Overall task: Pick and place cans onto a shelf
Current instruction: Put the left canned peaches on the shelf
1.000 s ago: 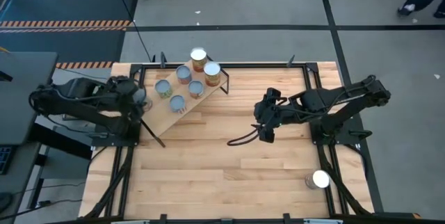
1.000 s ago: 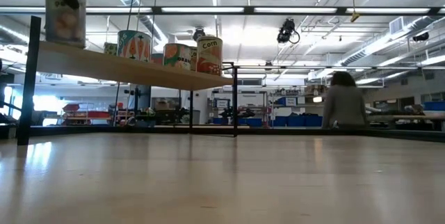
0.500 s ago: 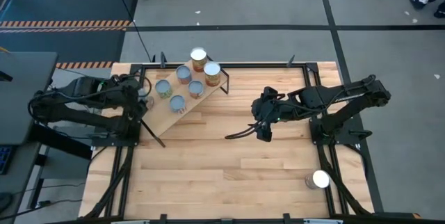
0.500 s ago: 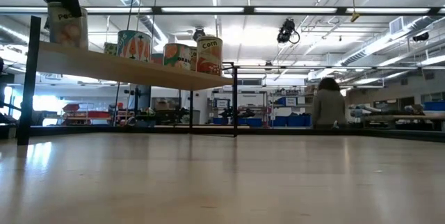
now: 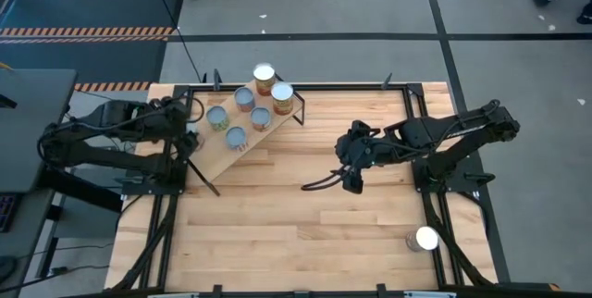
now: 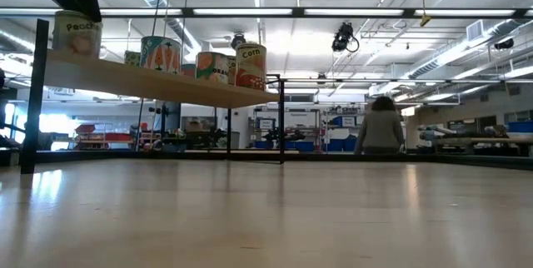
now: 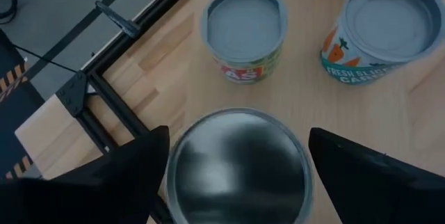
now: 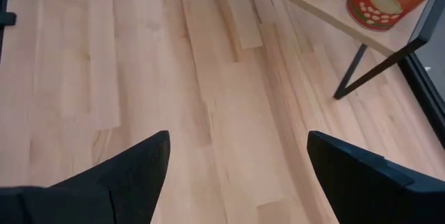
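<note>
Running diagonally from lower left to upper right, the shelf (image 5: 242,131) sits at upper left of the tabletop (image 5: 296,233), carrying upright cans (image 5: 263,117). 1 can (image 5: 425,239) stands alone at lower right. Labels read "Corn" (image 6: 251,53) and "Peaches" (image 6: 77,28). Left gripper (image 7: 236,175) jaws stand apart around a can top (image 7: 238,165). Right gripper (image 8: 233,175) jaws stand apart, empty, mid-tabletop.
</note>
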